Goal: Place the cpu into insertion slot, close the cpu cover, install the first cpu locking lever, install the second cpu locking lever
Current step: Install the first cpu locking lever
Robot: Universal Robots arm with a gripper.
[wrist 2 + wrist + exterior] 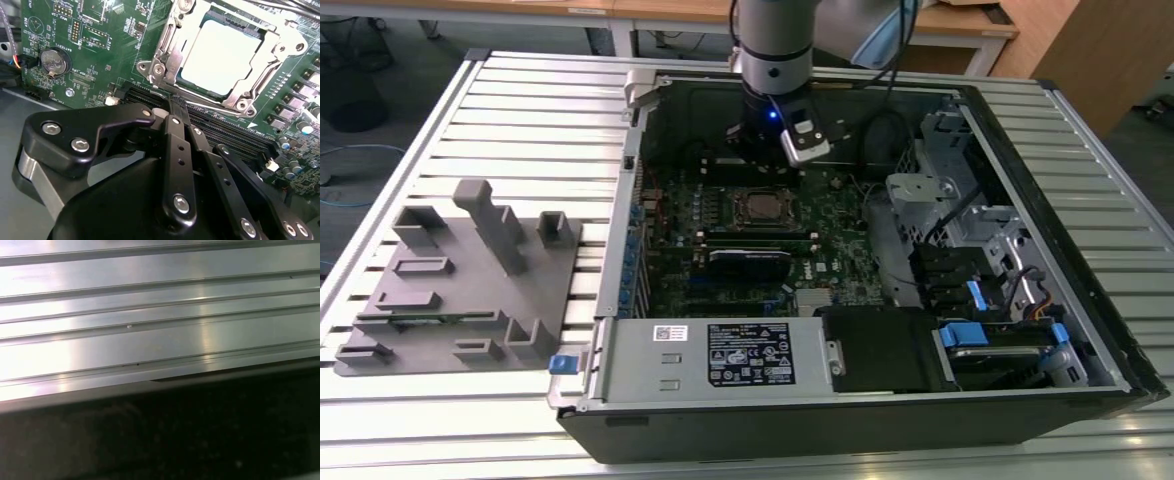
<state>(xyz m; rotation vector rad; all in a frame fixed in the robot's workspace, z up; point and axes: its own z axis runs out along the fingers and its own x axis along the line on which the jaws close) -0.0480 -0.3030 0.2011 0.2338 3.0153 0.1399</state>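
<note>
1. Cpu [222,57]: small flat square chip, pale silver top, lying level inside the slot.
2. Slot [150,67]: square socket, silvery rim, set into the green board, filled by the chip.
3. Cover [272,57]: thin silvery frame, lowered flat around the chip's top.
</note>
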